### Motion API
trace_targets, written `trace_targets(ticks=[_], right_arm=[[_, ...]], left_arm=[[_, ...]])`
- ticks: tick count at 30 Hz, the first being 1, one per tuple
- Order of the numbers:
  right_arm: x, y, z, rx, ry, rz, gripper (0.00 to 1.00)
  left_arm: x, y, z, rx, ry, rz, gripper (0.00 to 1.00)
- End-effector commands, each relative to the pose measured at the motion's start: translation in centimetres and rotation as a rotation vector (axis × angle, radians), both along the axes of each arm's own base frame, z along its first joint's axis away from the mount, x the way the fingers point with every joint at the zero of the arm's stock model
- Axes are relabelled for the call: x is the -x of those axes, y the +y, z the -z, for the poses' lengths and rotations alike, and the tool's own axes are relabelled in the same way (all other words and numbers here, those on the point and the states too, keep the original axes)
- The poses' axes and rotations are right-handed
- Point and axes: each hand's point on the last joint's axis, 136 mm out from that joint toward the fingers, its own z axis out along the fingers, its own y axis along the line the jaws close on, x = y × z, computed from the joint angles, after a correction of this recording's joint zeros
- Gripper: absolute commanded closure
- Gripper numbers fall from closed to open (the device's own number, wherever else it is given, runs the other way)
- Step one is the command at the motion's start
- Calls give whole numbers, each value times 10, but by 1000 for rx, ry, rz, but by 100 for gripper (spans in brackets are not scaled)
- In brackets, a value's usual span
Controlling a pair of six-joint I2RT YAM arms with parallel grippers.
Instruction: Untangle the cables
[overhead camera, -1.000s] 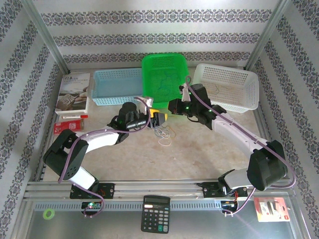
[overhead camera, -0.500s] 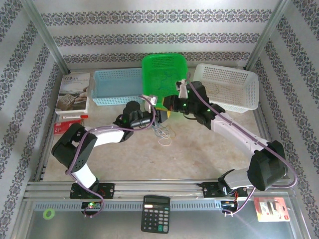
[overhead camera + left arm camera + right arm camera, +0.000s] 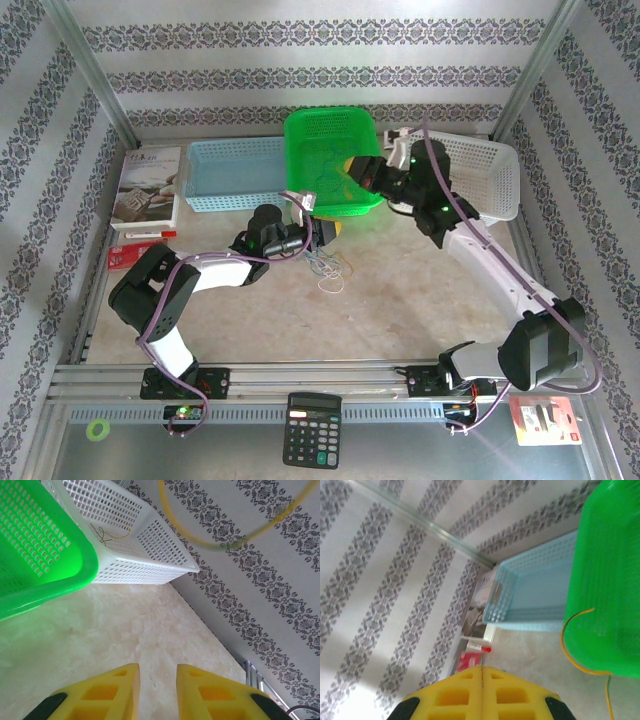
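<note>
Top camera overhead, far; wrist cameras low, close, sharing green basket (image 3: 50, 575).

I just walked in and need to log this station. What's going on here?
Two arms are untangling thin cables piled on the table. The left gripper sits low beside them, jaws slightly apart with nothing visible between them. The right gripper, shut, hovers over the green basket, with a yellow loop close by; whether it holds that loop is unclear. Another loop lies in the white basket.

no readable text, booklet (image 3: 147, 185) print (too small)
</note>
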Motion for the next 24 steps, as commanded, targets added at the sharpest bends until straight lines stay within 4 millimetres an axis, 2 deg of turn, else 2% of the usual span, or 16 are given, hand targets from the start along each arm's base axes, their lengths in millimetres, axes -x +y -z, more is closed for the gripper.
trace_targets(ticks=[1, 8, 12, 15, 16, 21, 22, 24], right_arm=[[-20, -39, -14, 9, -55, 116, 100], [-85, -154, 39, 148, 11, 494, 100], [-121, -207, 70, 188, 74, 643, 100], [-147, -233, 95, 215, 123, 700, 100], [-155, -241, 103, 232, 137, 714, 100], [-184, -267, 130, 319, 175, 769, 99], [-189, -270, 134, 329, 177, 770, 90], [-196, -275, 139, 343, 179, 769, 67]], left_arm=[[9, -3, -13, 21, -35, 24, 71], [10, 2, -19, -13, -38, 6, 52], [8, 5, -22, -37, -35, -9, 29], [4, 7, -24, -50, -35, -19, 3], [3, 7, -25, -54, -34, -22, 0], [-6, 9, -33, -61, -27, -45, 0], [-7, 10, -35, -60, -28, -50, 0], [-11, 11, -38, -59, -31, -64, 0]])
